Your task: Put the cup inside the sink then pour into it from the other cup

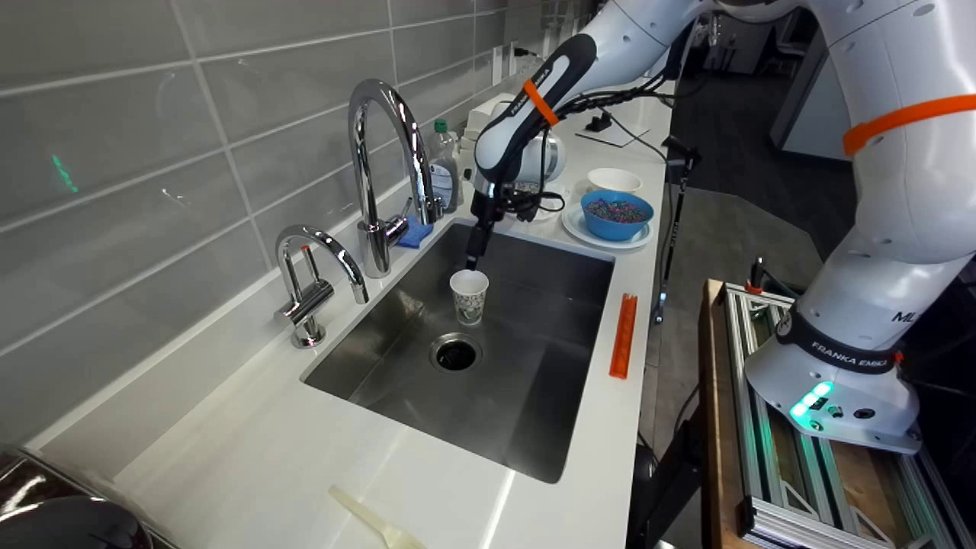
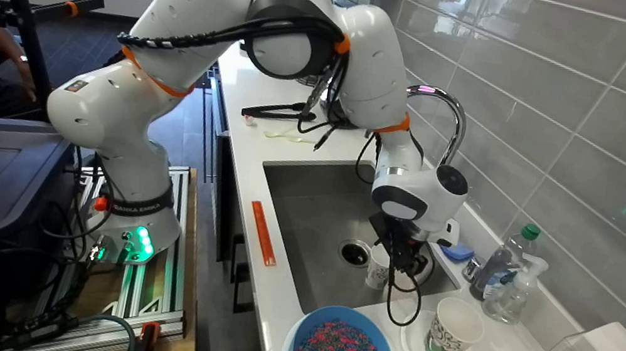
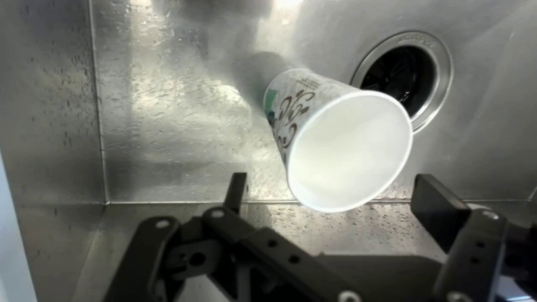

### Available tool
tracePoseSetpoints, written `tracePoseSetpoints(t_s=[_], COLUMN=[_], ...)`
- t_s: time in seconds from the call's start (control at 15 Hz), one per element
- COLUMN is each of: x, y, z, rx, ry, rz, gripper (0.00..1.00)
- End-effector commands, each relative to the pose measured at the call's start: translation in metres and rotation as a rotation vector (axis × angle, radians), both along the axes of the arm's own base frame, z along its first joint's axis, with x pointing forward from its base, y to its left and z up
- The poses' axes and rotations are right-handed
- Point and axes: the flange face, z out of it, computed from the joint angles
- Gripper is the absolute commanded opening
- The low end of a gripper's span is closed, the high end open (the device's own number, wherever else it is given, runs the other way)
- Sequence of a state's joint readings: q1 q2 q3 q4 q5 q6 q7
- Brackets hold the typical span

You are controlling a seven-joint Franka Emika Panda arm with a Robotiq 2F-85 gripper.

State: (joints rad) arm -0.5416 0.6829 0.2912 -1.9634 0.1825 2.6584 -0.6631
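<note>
Wrist view: your tool (image 3: 331, 180) stands wide, gripping nothing, with the cup (image 3: 335, 147) upright in the sink (image 3: 176, 142) near the drain (image 3: 400, 79), so a sideways swing while withdrawing could knock it over.

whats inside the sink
A patterned white cup stands upright on the floor of the sink near the round drain, with the open gripper close to it. The floor directly under the cup is covered and cannot be seen.
</note>
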Motion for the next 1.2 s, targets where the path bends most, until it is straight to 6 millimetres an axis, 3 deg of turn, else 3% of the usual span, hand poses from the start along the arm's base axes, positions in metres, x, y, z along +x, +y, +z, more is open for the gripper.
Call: tracePoseSetpoints(t_s=[0.0, 0.2, 0.53, 0.8, 1.13], x=[-0.006, -0.011, -0.018, -0.024, -0.051], y=[0.002, 0.0, -0.023, -0.054, -0.104], z=[0.036, 0.064, 0.116, 0.159, 0.199], rx=[0.047, 0.05, -0.004, -0.138, -0.288], ry=[0.058, 0.126, 0.114, 0.022, -0.102], rz=[0.042, 0.016, -0.093, -0.224, -0.419], gripper=[1.0, 1.0, 1.0, 1.0, 1.0])
